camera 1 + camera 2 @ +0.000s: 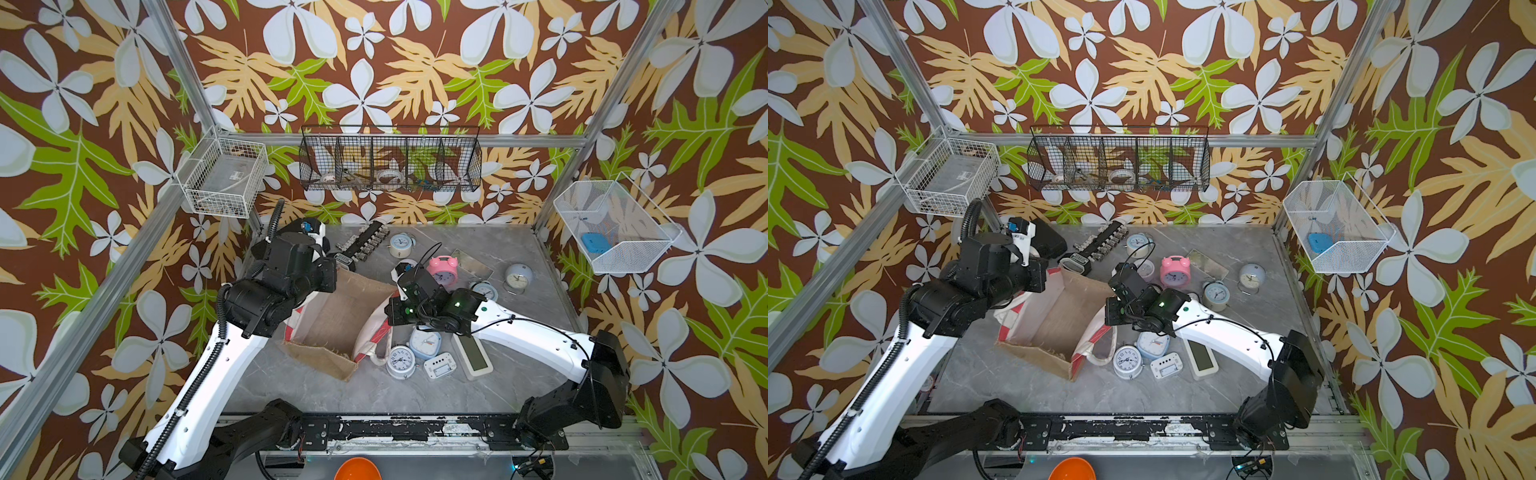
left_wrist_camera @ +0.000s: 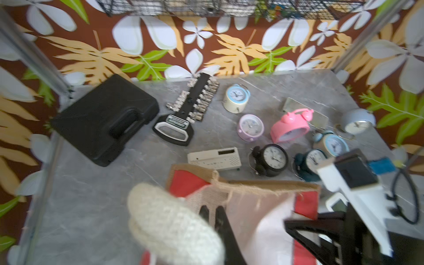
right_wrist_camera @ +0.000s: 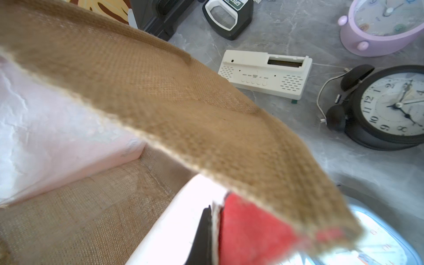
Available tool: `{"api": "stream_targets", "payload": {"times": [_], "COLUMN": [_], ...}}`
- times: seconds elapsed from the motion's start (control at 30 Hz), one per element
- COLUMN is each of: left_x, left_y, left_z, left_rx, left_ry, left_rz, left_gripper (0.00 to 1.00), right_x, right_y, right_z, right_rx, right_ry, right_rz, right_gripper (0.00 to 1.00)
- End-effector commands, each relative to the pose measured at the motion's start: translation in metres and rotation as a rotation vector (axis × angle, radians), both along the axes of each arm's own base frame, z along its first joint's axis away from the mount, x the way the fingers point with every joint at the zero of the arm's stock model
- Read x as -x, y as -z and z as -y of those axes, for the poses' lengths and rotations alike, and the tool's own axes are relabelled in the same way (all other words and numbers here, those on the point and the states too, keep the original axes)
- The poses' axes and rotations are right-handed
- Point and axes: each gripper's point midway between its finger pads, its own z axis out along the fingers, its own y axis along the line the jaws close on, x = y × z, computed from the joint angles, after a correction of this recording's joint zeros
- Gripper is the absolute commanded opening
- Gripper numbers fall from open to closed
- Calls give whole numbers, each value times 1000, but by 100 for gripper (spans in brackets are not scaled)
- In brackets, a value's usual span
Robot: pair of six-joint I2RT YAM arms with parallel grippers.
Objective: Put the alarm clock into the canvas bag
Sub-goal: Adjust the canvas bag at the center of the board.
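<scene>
Right gripper point(image 3: 211, 220) pinches the bag's point(image 3: 160, 110) red-white side; its far finger is hidden. Left gripper point(image 2: 212, 216), blurred low in frame, clamps the bag's white handle. Clocks point(image 1: 401, 361) lie outside, right of centre.

Walls: I see brown wallpaper point(image 1: 374, 62) with white flowers and tan and green leaves on three sides.
Frame: aluminium posts point(image 1: 183, 62) at the back corners.
Worktop point(image 1: 519, 382): grey, marbled.
Hung up: white wire basket point(image 1: 224, 178) left, black wire basket point(image 1: 390, 158) at the back, white mesh basket point(image 1: 615, 226) right.
Light: bright, even.
</scene>
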Motion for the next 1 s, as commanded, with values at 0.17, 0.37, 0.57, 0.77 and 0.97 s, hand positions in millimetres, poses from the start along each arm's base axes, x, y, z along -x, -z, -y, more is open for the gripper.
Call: {"api": "stream_targets", "payload": {"times": [0.17,0.37,0.57,0.77,0.97], "left_x": [-17,-26,-33,-40,-43], "left_y": [8,12,13,-2,27], "left_z": [-62,-93,-112,-98,-21], "left_rx": [-210,-296,-376,-316,-69], "left_ry": [-193,-316,-396,-311,67], "left_rz": [-11,-10,-40,-23,-60], "left_gripper": [16,54,64,78,69], "right_x": [2,1,1,-1,-14], "right_y": [3,1,-1,-3,-5], "right_z": [7,7,3,1,-4], "right_rx": [44,45,35,41,83], "right_ry": [-20,-19,-30,-38,-105], "right_rz": [0,8,8,23,61], "right_gripper": [0,0,0,0,0]}}
